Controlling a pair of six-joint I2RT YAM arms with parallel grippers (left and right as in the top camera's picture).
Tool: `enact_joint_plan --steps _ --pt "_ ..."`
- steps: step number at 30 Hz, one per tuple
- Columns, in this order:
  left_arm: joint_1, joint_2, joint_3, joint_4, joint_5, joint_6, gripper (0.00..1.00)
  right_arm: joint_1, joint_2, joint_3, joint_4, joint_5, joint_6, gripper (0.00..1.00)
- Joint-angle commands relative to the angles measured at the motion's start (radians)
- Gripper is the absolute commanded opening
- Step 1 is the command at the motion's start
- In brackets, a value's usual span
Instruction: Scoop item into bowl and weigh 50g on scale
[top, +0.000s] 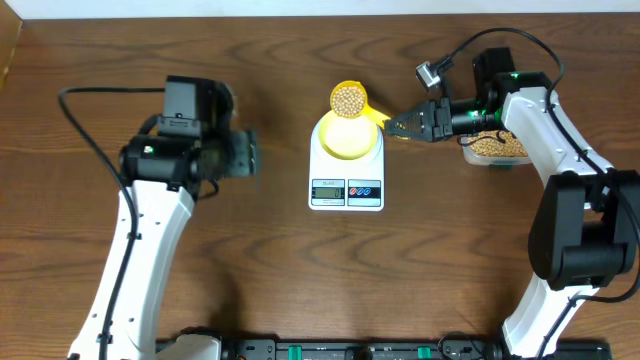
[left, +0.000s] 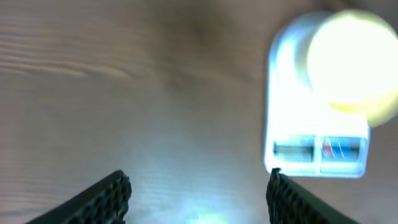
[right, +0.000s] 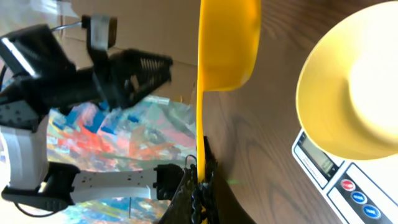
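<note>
1. Scale (top: 346, 170) mid-table. Bowl (top: 347, 137) covers its rear platform, so there is no way straight down there. Front panel is uncovered.
2. Behind the scale: scoop (top: 349, 99), heaped with beans (top: 348, 97), hangs at the bowl's far rim and blocks that side.
3. Right of the scale: right gripper (top: 397, 125), clamped on the scoop handle, crowds the rear corner. Tub (top: 495, 148) lies farther right under that arm.
4. Left of the scale: a bare strip of table (top: 285, 250), then the left gripper (top: 247, 155), fingers spread.
5. In front of the scale: open wood, wide passage between both arms.
</note>
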Motion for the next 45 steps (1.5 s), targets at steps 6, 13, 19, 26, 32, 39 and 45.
enact_joint_plan --steps 6,13,19,26,32,39,45 --pt "-0.181 -0.019 -0.002 -0.174 0.164 0.202 0.73 0.001 0.005 0.003 0.027 -0.007 0.083 0.01" --pt "-0.303 -0.019 -0.002 -0.175 0.148 0.22 0.73 0.001 0.005 0.003 0.028 0.026 0.101 0.01" --pt "-0.319 -0.02 -0.002 -0.132 0.059 0.22 0.73 0.001 0.005 0.003 0.027 0.04 0.101 0.01" --pt "-0.32 -0.021 -0.002 -0.051 0.059 0.22 0.73 0.001 0.005 0.003 0.011 0.068 0.101 0.01" --pt "-0.319 -0.021 -0.002 -0.025 0.059 0.22 0.73 0.002 0.005 0.003 0.0 0.095 0.1 0.01" --pt "-0.319 -0.02 -0.002 -0.021 0.059 0.219 0.73 0.003 0.005 0.003 -0.027 0.161 0.096 0.01" --pt "-0.319 -0.02 -0.002 -0.021 0.059 0.219 0.73 0.011 0.005 0.004 -0.032 0.177 0.093 0.01"
